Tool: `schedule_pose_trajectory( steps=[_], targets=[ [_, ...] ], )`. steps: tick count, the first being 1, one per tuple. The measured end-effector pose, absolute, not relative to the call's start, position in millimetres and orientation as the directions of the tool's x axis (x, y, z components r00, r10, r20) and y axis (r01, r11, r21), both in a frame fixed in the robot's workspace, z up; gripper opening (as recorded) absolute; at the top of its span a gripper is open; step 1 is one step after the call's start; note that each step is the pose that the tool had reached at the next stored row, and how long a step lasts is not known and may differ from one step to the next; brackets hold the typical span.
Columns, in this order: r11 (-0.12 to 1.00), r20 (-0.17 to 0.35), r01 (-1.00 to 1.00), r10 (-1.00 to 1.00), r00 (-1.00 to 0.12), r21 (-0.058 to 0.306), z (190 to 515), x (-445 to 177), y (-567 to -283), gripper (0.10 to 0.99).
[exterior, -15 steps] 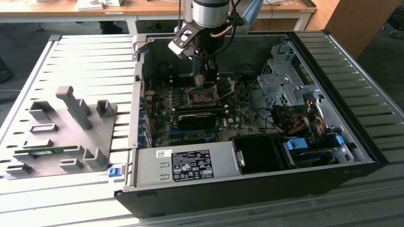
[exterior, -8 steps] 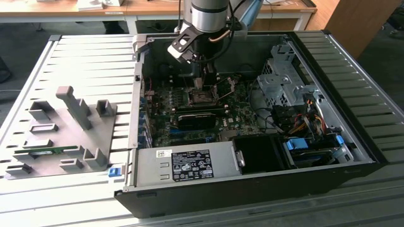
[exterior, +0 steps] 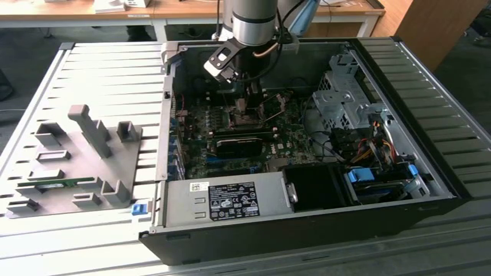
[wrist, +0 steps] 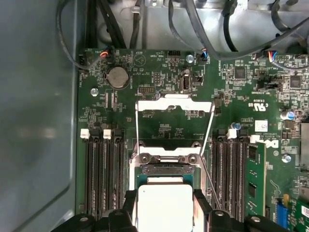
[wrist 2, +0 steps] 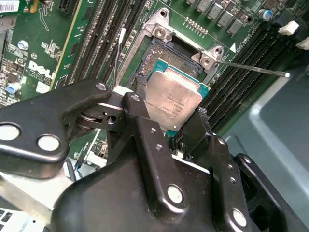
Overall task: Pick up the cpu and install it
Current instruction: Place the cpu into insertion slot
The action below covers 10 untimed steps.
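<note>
A: Entry one. What do we record for the pincer (wrist 2: pixel 166 107)?

B: We record it as clamped on the cpu (wrist 2: pixel 175 101). One black finger (wrist 2: pixel 145 130) sits on each of two opposite edges. The silver top faces up, and a green rim shows at the corners.

A: Where do we place the cpu?

B: Inside the open computer case (exterior: pixel 307 230), directly over the socket (wrist 2: pixel 155 54) on the motherboard (exterior: pixel 195 155). In the second wrist view it sits slightly tilted. In the first wrist view it lies square between the fingers. We cannot tell whether its underside touches the socket.

A: Socket condition?

B: We list it as open. The load plate (wrist: pixel 174 104) is swung back at an angle above the board. The thin lever (wrist 2: pixel 251 67) sticks out sideways over the memory slots (wrist: pixel 104 169).

A: What else do we count inside the case?

B: A coin cell (wrist: pixel 117 76) beyond the load plate. Memory slots on both sides of the socket. A power supply (exterior: pixel 222 201) along the near wall in the exterior view. A metal drive cage (exterior: pixel 345 95) toward the exterior view's right.

A: And outside the case?

B: The slatted bench (exterior: pixel 100 75) carries the case. Toward the exterior view's left it also carries a grey fixture plate (exterior: pixel 77 167) with upright blocks. A narrow green circuit strip (exterior: pixel 48 184) lies in that plate. The arm (exterior: pixel 253 23) hangs from above, its lower end within the case walls.
</note>
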State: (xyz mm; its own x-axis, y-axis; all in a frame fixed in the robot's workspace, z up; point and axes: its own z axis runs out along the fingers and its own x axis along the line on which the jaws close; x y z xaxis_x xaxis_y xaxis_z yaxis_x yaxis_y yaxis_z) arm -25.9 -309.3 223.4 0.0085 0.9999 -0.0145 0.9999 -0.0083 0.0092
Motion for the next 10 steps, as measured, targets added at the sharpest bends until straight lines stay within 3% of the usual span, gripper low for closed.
schedule_pose_trajectory(
  steps=[10],
  targets=[
    [-0.008,-0.014,1.0,1.0,0.009,0.009,218.9,-26.9,-309.5,0.541]
  ],
)
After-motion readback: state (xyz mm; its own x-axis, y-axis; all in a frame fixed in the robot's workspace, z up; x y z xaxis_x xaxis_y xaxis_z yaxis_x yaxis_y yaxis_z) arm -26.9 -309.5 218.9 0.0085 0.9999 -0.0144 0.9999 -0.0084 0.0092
